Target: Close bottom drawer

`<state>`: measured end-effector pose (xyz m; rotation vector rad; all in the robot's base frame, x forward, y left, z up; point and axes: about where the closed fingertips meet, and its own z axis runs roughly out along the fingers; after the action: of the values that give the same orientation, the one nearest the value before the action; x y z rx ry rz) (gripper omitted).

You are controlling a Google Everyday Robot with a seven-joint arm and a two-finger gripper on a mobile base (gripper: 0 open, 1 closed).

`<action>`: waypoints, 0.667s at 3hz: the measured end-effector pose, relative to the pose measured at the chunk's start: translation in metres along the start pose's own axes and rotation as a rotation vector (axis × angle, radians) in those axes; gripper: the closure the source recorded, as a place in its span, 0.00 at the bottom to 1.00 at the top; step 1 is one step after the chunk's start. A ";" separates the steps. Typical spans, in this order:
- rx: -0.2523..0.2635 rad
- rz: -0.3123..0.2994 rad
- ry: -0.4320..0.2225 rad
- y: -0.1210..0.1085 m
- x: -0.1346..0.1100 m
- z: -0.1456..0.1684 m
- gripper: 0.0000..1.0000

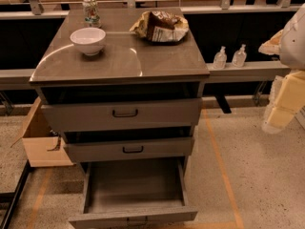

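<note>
Bottom drawer [133, 194] of three gapes; gripper [282, 109] at right, state unclear.

Right of the grey three-drawer cabinet [121, 112], the robot's arm [291, 92] shows a smooth, rounded white shell uppermost. Below it come blocky cream-yellow segments with flat faces and soft edges, ending in a paler piece nearest the cabinet. The pincer cannot be told apart among these parts.
</note>
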<state>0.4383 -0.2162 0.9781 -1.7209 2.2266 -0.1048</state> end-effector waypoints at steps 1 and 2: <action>0.000 0.000 0.000 0.000 0.000 0.000 0.00; 0.009 -0.001 -0.003 -0.001 -0.001 -0.002 0.15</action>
<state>0.4384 -0.2155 0.9804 -1.7163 2.2201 -0.1127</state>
